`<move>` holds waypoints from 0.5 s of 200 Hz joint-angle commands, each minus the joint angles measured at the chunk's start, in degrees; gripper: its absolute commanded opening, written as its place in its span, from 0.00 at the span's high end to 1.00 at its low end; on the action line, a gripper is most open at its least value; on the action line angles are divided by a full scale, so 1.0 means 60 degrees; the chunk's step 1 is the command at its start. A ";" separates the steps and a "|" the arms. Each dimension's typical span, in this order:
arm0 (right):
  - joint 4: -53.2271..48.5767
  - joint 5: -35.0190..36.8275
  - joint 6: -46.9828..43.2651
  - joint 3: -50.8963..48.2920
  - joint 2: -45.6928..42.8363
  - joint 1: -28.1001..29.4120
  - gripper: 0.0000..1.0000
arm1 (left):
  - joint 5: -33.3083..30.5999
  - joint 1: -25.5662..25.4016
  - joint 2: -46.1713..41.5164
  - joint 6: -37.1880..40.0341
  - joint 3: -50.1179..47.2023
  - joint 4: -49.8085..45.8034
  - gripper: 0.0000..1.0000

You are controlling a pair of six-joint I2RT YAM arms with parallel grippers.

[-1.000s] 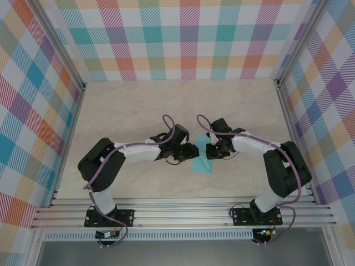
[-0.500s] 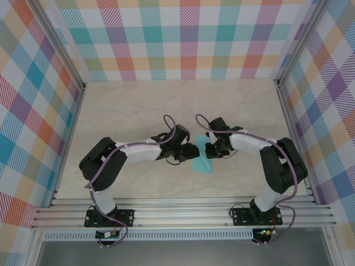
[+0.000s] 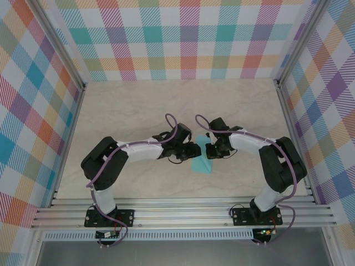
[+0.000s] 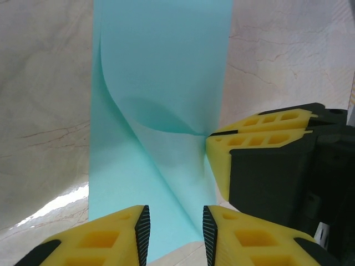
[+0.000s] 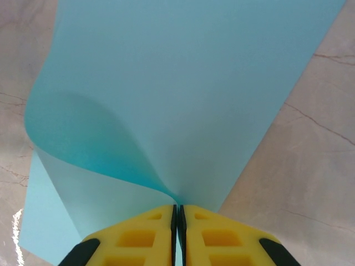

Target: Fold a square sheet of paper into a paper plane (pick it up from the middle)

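The square sheet of paper point(image 3: 201, 165) is light blue and lies on the table between my two grippers. My right gripper point(image 5: 178, 210) is shut on one edge of the sheet point(image 5: 194, 83), and that edge is raised in a curled flap over the flat part. My left gripper point(image 4: 176, 221) is open. Its fingers stand apart just above the sheet point(image 4: 161, 83) and nothing is pinched between them. The right gripper's yellow fingers point(image 4: 260, 133) sit close to its right. From above, the left gripper point(image 3: 195, 151) and the right gripper point(image 3: 208, 151) nearly meet. The paper plane is so far only the part-folded sheet.
The pale marbled table point(image 3: 138, 105) is walled by plaid panels at the back and both sides. An aluminium rail point(image 3: 183, 213) runs along the near edge by the arm bases. A purple cable loops above each wrist.
The left arm has edged a little to the right toward the sheet, and its jaws have narrowed slightly. The right gripper has kept its hold and barely moved.
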 commanded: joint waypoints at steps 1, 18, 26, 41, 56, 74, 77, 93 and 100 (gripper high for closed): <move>-0.0047 -0.0049 -0.0013 0.0184 0.0235 -0.0054 0.87 | 0.0029 -0.0143 0.0251 -0.0215 0.0344 0.0139 0.69; -0.0015 -0.0023 -0.0001 0.0170 0.0268 -0.0051 0.87 | -0.0032 -0.0143 0.0299 -0.0522 0.0313 0.0381 0.71; 0.0018 -0.0021 0.0011 0.0156 0.0265 -0.0052 0.87 | -0.0074 -0.0136 0.0332 -0.0664 0.0291 0.0510 0.72; 0.0041 -0.0003 0.0026 0.0141 0.0286 -0.0051 0.87 | -0.0215 -0.0140 0.0383 -0.0965 0.0262 0.0744 0.74; 0.0104 0.0019 0.0027 0.0098 0.0273 -0.0051 0.87 | -0.0278 -0.0135 0.0441 -0.1265 0.0194 0.1044 0.76; 0.0121 -0.0021 0.0011 0.0111 0.0325 -0.0051 0.87 | -0.0265 -0.0129 0.0543 -0.1652 0.0074 0.1535 0.76; 0.0122 -0.0031 0.0014 0.0115 0.0327 -0.0058 0.87 | -0.0257 -0.0135 0.0568 -0.1690 0.0071 0.1575 0.76; 0.0153 -0.0032 0.0013 0.0097 0.0368 -0.0064 0.87 | -0.0172 -0.0144 0.0721 -0.1944 0.0078 0.1931 0.77; 0.0143 -0.0015 0.0015 0.0097 0.0383 -0.0065 0.87 | -0.0156 -0.0146 0.0783 -0.2057 0.0057 0.2061 0.78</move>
